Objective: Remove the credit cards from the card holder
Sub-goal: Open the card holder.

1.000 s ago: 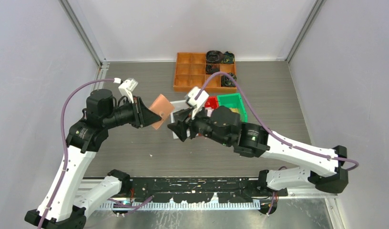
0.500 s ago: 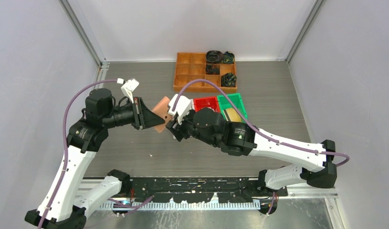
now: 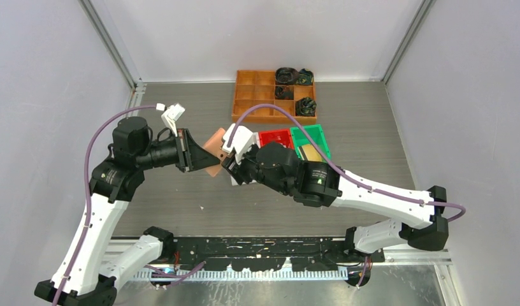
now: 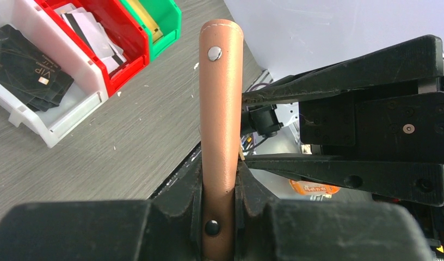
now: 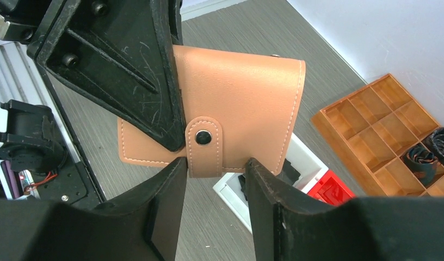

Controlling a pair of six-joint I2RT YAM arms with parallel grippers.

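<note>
Left gripper (image 4: 219, 191): jaws pinched tight on one end of the card holder (image 5: 247, 103), gripping it across its thin folded edge. Holder is held up off the grey table (image 3: 181, 204), roughly mid-table, between the two arms.

Card holder: salmon-tan, folded shut. Strap tab (image 5: 204, 155) lies across the front face with its metal snap (image 5: 203, 137) showing.

Right gripper (image 5: 211, 168): jaws partly open, one finger on each side of the strap tab. The left finger is against the tab's edge, with a sliver of gap on the other side. It has no firm hold on anything.

Behind the holder is a white bin (image 4: 45, 128) with black cards (image 4: 24, 65) in it, one marked VIP. Next to it stand a red bin (image 4: 127, 51) holding pale cards and a green bin (image 4: 171, 24). The orange compartment tray (image 3: 257, 95) sits at the far edge.
</note>
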